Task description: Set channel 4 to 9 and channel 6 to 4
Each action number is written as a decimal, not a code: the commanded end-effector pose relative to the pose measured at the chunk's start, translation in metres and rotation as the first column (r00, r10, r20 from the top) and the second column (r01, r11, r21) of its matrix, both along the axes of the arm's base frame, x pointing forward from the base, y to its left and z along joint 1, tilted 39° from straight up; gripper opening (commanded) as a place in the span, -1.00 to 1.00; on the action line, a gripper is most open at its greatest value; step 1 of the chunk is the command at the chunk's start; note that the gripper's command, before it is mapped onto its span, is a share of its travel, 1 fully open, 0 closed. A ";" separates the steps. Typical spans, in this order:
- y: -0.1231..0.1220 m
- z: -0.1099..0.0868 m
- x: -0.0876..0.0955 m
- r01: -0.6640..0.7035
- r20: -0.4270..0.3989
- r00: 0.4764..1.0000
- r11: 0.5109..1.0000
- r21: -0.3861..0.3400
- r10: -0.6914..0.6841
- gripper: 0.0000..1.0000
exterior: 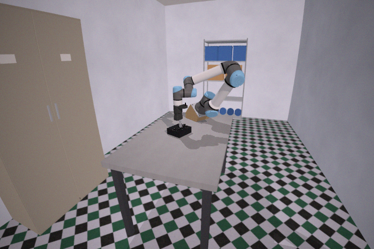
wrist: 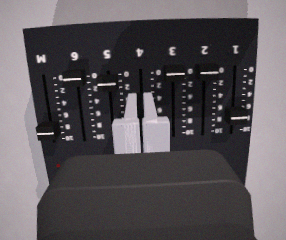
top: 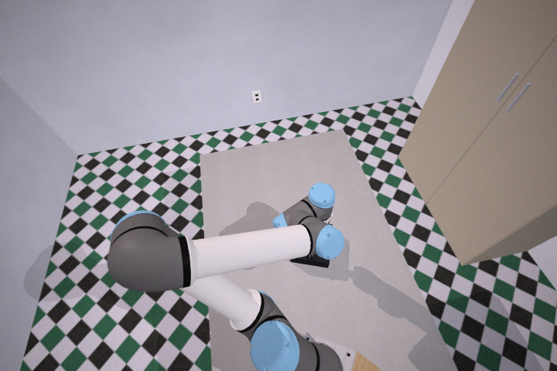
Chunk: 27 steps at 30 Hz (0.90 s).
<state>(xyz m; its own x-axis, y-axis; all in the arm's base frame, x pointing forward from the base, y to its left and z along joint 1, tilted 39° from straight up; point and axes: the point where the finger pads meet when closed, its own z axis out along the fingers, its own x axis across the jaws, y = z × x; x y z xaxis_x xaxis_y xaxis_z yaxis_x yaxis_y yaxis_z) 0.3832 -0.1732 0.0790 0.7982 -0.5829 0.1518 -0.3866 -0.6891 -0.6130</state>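
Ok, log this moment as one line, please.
gripper: shut, holding nothing | position: fingertips over channel 4 slot | black lighting desk: upright on grey table | channel 4 cap: hidden

Grey table [exterior: 170, 155] bearing lighting desk [exterior: 178, 131]

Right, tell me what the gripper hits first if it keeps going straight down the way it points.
The shut gripper points down at the lighting desk, fingertips over the channel 4 slot. It would probably meet that slot or its fader cap first; the cap is hidden behind the fingers, so contact may already exist.
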 end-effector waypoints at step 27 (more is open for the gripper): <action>-0.015 0.032 -0.017 -0.001 0.000 1.000 1.000 -0.002 0.001 -1.00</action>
